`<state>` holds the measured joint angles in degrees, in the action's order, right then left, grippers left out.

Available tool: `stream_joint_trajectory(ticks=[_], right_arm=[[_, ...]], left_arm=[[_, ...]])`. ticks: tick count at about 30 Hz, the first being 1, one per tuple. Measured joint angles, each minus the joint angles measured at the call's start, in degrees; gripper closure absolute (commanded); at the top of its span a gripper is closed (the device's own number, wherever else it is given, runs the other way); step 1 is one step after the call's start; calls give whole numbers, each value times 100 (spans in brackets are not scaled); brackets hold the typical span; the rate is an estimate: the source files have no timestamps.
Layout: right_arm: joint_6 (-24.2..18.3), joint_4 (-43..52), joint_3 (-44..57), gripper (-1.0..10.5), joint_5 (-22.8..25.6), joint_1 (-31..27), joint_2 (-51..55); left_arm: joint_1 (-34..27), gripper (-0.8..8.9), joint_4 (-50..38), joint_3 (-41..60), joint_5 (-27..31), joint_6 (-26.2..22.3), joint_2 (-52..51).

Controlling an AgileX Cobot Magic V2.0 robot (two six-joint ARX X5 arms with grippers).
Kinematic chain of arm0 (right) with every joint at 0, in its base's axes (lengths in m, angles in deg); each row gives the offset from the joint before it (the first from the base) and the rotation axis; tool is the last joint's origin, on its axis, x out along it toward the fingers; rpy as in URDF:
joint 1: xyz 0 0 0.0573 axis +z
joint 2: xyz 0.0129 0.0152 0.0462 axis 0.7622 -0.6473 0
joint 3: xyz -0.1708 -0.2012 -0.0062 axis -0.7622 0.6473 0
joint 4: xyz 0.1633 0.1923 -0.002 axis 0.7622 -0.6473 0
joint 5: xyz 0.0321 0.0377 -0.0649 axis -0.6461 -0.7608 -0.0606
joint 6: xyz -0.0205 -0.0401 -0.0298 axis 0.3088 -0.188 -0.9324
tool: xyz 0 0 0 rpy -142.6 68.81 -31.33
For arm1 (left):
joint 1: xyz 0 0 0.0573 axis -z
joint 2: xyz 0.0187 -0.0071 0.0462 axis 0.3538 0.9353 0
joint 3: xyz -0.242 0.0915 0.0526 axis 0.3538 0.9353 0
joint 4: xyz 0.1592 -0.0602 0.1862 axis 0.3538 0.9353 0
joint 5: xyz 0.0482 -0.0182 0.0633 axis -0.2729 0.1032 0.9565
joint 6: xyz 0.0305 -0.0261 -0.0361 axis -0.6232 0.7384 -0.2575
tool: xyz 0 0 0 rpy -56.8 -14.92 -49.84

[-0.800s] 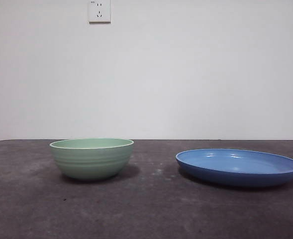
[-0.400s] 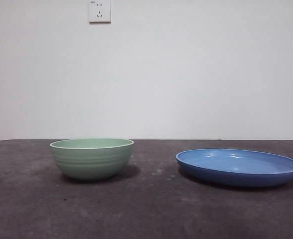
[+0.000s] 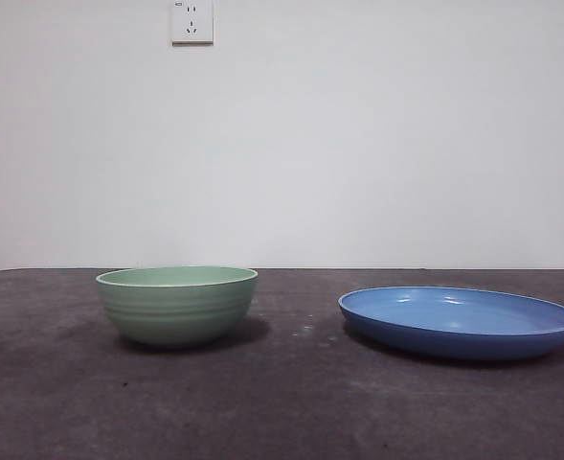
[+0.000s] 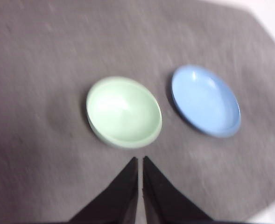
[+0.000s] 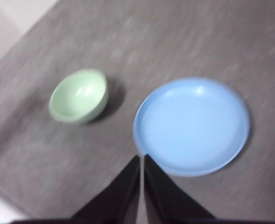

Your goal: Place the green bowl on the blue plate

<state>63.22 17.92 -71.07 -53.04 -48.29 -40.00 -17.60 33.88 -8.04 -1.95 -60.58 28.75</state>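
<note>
The bench (image 3: 291,402) is a dark grey, slightly mottled surface that runs back to a plain white wall (image 3: 358,144), where a white socket (image 3: 191,21) sits high up. On the bench the blue plate (image 3: 459,321) lies flat and shallow toward the right in the front view, glossy, with nothing on it. The green bowl (image 3: 176,305) stands upright to its left, well apart from the plate — bare bench lies between them — and faint ridges ring its outer wall below a paler rim. No arm shows in the front view. The left claw (image 4: 140,161) hangs high above the bench with its black jaws pressed together, tips close to the bowl's near rim in its wrist view, and it holds nothing. The right claw (image 5: 141,158) hangs likewise, jaws pressed together — their tips lie over the plate's edge in its wrist view, gripping nothing. Both wrist views are somewhat blurred.
</note>
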Motion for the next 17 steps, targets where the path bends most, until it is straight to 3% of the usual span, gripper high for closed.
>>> stream_joint_trajectory(ticks=[8, 17], right_arm=[[-435, -846, -114, 936, -229, 304, -330], [-529, -975, -114, 899, -229, 535, -332]], left_arm=[[601, 798, 820, -256, -33, -647, 407], [682, 760, 824, -275, -35, -708, 402]])
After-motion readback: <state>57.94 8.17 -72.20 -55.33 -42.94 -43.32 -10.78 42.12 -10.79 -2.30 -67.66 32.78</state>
